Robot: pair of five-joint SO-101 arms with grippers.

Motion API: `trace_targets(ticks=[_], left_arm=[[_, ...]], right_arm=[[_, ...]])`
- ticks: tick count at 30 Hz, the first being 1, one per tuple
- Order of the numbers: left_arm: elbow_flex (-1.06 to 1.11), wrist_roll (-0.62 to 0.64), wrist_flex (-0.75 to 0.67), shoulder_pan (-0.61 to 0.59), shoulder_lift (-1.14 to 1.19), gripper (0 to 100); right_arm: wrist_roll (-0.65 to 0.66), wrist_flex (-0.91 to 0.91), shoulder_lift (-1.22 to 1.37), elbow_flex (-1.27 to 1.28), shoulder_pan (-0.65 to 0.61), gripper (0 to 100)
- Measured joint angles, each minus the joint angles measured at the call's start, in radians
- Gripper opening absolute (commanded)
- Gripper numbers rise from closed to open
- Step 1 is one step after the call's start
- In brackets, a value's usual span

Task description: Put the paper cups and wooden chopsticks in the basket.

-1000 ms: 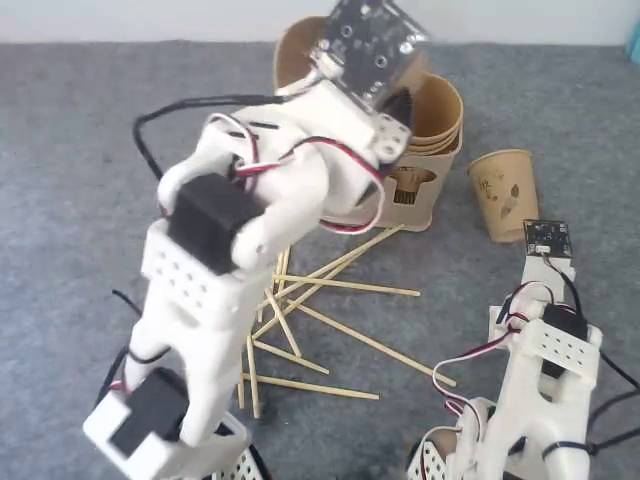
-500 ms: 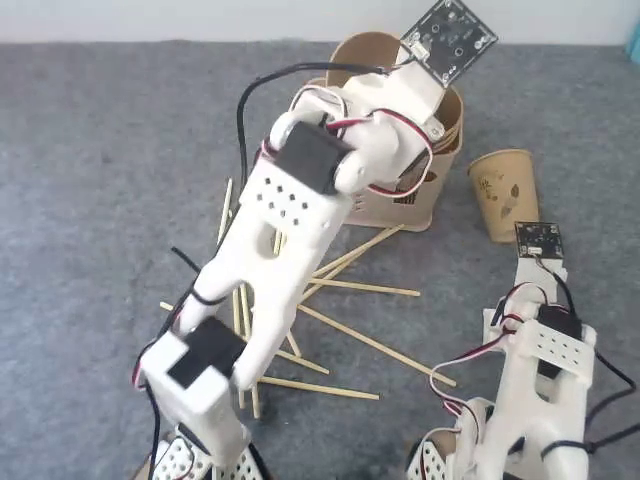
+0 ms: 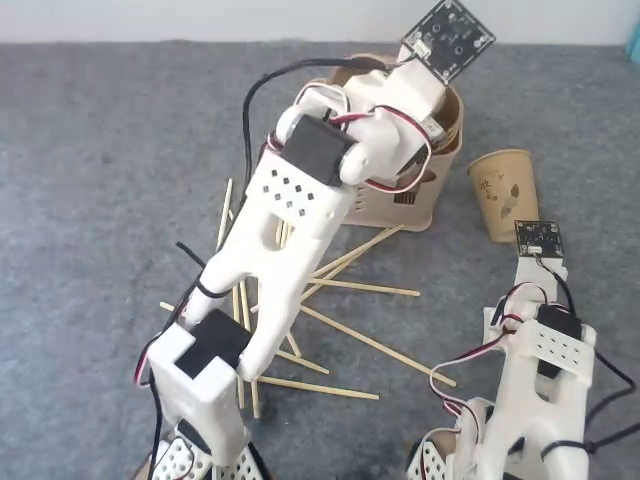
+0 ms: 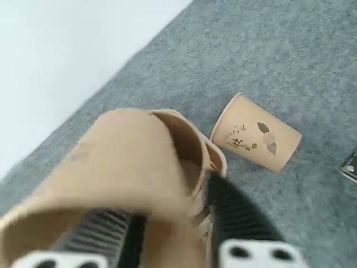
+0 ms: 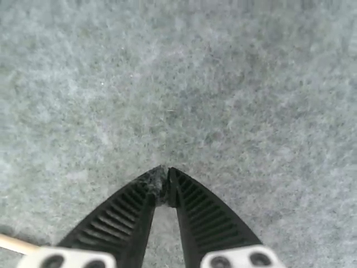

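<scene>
My left gripper is opening to release a brown paper cup over the tan basket at the back of the grey carpet. Nested cups stand in the basket, and the cup in my gripper sits against their rims. Another printed paper cup lies on its side right of the basket and appears as the printed cup in the left wrist view. Several wooden chopsticks lie scattered in front of the basket. My right gripper is shut on nothing, close above bare carpet at the front right.
The left arm stretches diagonally over the chopstick pile and hides part of it. The right arm stands at the front right, just below the lying cup. One chopstick end lies near the right gripper.
The left arm shifted a little right with the cup over the basket, then sank toward the nested cups. The right arm barely moved.
</scene>
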Motion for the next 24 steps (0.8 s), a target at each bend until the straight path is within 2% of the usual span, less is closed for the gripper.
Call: trace_targets(ticks=[15, 18, 20, 24], left_arm=[[-0.333, 0.0, 0.204, -0.028, 0.006, 34], [-0.439, 0.0, 0.296, -0.028, 0.006, 31], [-0.491, 0.0, 0.308, -0.032, 0.005, 29], [-0.5, 0.0, 0.315, -0.11, -0.035, 26]], right_arm=[[0.0, -0.002, 0.0, 0.0, 0.0, 0.9], [0.0, -0.002, 0.0, 0.0, 0.0, 0.9], [0.0, -0.002, 0.0, 0.0, 0.0, 0.9], [0.0, -0.002, 0.0, 0.0, 0.0, 0.9]])
